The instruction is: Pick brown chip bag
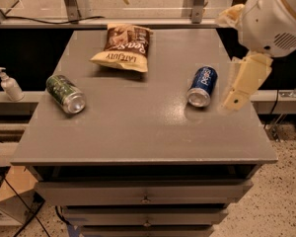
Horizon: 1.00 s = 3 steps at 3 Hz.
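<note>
Robot test lab or workshop, not a home: grey utility bench (pixel 138 132) with shallow metal drawers (pixel 145 192), speckled hard floor (pixel 281 196), loose cables (pixel 12 191) trailing at lower left, bare metal posts (pixel 71 1) behind. Pump bottle (pixel 10 85) stands on a side ledge (pixel 5 98); only a brown chip bag (pixel 124 47), green can (pixel 65 94) and Pepsi can (pixel 203 86) lie spaced out on the bench. White robot arm (pixel 274 16) enters at upper right, its cream end effector (pixel 233 98) hanging over the bench's right edge, just beside the Pepsi can.
</note>
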{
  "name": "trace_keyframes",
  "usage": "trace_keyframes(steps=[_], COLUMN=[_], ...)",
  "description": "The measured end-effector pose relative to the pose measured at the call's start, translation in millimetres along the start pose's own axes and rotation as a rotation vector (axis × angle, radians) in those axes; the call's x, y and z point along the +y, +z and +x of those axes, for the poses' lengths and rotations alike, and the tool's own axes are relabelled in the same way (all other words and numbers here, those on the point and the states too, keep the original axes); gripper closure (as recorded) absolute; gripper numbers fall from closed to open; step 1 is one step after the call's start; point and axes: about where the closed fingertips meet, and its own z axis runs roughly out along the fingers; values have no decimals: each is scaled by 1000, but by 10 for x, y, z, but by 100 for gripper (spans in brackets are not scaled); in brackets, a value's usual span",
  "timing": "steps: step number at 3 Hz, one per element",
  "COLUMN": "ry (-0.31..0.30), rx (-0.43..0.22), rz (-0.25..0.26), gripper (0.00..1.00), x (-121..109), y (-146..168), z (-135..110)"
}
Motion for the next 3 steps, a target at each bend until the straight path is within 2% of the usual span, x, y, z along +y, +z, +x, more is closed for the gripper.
trace_keyframes(steps=[1,2,3], ry=[-4,31,43], rx=[-26,-22,-66], rz=[-8,-10,5], gripper=[0,0,0], x=[13,19,-152], y=[15,16,225], z=[-69,-24,-180])
